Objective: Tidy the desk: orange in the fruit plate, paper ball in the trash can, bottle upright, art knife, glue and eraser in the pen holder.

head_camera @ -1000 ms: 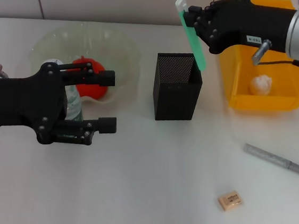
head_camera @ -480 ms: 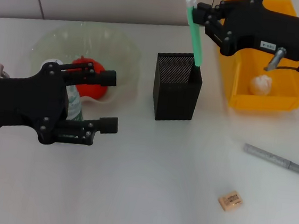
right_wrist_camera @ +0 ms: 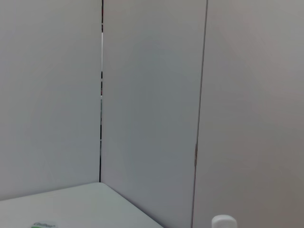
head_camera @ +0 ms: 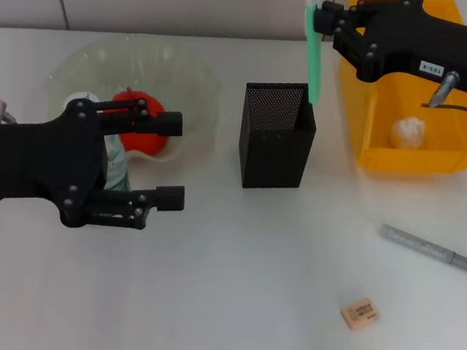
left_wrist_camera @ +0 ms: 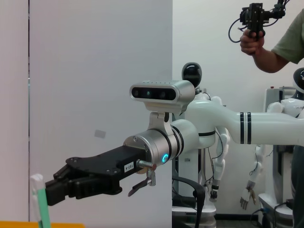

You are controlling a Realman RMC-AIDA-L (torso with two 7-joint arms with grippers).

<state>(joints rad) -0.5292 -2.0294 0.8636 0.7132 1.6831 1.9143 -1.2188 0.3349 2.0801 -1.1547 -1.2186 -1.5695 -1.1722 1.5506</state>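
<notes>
Starting at my left, my left tool (head_camera: 164, 159) hangs high over the table (head_camera: 228, 308), its arm coming in from the left edge, its two black fingers spread wide with nothing between them. Just behind it sits the fruit plate (head_camera: 185, 78) with the orange (head_camera: 138, 129) inside, and the bottle (head_camera: 113, 166) shows partly behind my left tool's body, its white cap near the orange; I cannot tell whether it stands or lies.

Near the middle stands the pen holder (head_camera: 276, 138), upright. A green glue stick (head_camera: 315, 50) with a white cap stands nearly upright, its lower end hanging above the holder's far right corner. My right tool (head_camera: 329, 22) grips that stick near its top, fingers clamped on it, the arm reaching in from the right above the trash can (head_camera: 419, 161). The left wrist view shows the same tool (left_wrist_camera: 47, 192) from the side, closed beside the green stick (left_wrist_camera: 42, 204).

Inside the trash can lies the paper ball (head_camera: 408, 131). On the bare table well to the right of the holder lies a grey art knife (head_camera: 430, 248), and nearer to me the eraser (head_camera: 359, 313), both far from either tool.
</notes>
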